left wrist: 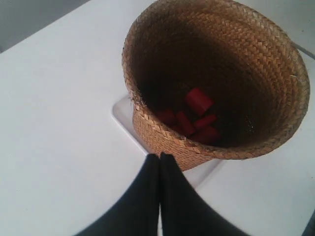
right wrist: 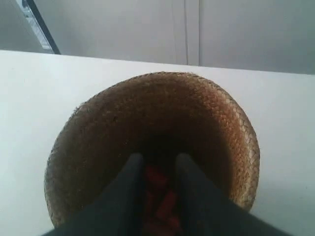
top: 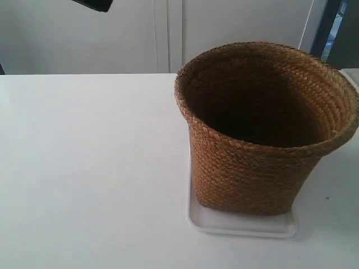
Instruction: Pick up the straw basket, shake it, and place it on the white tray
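The straw basket (top: 263,140) stands upright on the white tray (top: 241,227), right of the table's middle in the exterior view. In the left wrist view the straw basket (left wrist: 216,73) holds several red blocks (left wrist: 197,101), and a corner of the white tray (left wrist: 122,110) shows beside its base. My left gripper (left wrist: 159,156) is shut on nothing, hanging above the table just outside the basket's rim. My right gripper (right wrist: 158,160) is open and points toward the mouth of the straw basket (right wrist: 147,123), apart from it. Red blocks (right wrist: 157,179) show between its fingers.
The white table (top: 84,168) stretches wide toward the exterior view's left. A grey wall (top: 112,39) stands behind the table's far edge. A dark part of an arm (top: 92,4) pokes in at the exterior view's top left.
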Motion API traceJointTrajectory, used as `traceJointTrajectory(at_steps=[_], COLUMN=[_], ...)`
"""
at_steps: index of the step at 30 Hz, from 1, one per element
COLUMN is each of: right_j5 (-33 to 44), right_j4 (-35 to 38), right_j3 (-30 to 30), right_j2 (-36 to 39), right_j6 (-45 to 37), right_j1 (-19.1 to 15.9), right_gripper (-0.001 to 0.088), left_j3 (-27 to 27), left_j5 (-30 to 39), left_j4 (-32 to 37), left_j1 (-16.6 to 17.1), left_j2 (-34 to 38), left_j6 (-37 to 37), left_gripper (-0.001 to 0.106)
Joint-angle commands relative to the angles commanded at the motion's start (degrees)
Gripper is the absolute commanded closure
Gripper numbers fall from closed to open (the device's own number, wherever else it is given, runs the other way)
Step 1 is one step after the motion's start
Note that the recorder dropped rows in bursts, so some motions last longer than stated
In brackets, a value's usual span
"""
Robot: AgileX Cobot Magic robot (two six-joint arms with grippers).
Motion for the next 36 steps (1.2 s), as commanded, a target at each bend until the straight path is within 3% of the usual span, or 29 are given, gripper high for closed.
traceJointTrajectory(at_steps=[4,8,15,17,20,26,36], right_j5=[-0.25,-0.67,-0.95,-0.95,-0.84,-0.85,-0.85], right_j4=[0.24,1.42,5.21,5.27,5.29,5.29,5.29], right_j3=[3.61,6.53,7.77,7.77,7.77,7.77,7.77], right_j2=[-0.44,-0.44,-0.44,-0.44,-0.44,-0.44,-0.44], right_j6=[0.0,0.0,0.0,0.0,0.0,1.64,1.64], right_j1=[0.0,0.0,0.0,0.0,0.0,0.0,0.0], right_gripper=[0.0709,0.0722,0.0722,0.0722,0.0722,0.0721,0.0719], left_j3=[3.34,11.78,24.2,26.71,27.89,27.98,27.98], left_j5=[-0.67,-2.99,-17.11,-21.17,-21.8,-13.73,-13.62], left_j4=[0.0,-2.93,-7.87,-11.36,-12.34,-12.34,-11.78], left_j1=[0.0,0.0,0.0,0.0,0.0,0.0,0.0], left_j2=[-1.71,-3.15,-5.22,-6.39,-6.73,-6.73,-8.42], left_j6=[-0.31,0.03,1.09,6.16,10.55,10.2,10.43], left_gripper=[0.105,0.105,0.105,0.105,0.105,0.105,0.105])
